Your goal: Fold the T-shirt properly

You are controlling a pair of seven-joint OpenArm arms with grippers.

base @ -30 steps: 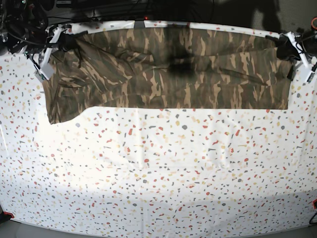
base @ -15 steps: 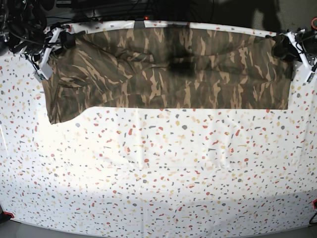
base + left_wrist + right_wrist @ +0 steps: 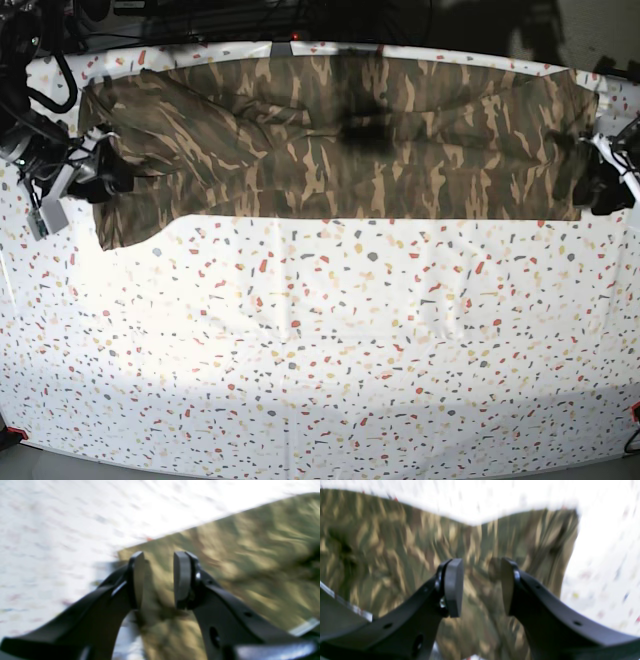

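Base view shows your T-shirt (image 3: 340, 140) spread in a band along the table's far edge; both grippers, left (image 3: 156, 580) and right (image 3: 481, 587), hover empty, jaws apart, at its ends, likely for gripping the near corners.

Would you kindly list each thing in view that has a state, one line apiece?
T-shirt: folded into a long flat band across the far side of the table, held by neither gripper.
Left gripper: open, empty, over the shirt's end.
Right gripper: open, empty, above the cloth.
Table cover: spread flat, with slight creases.
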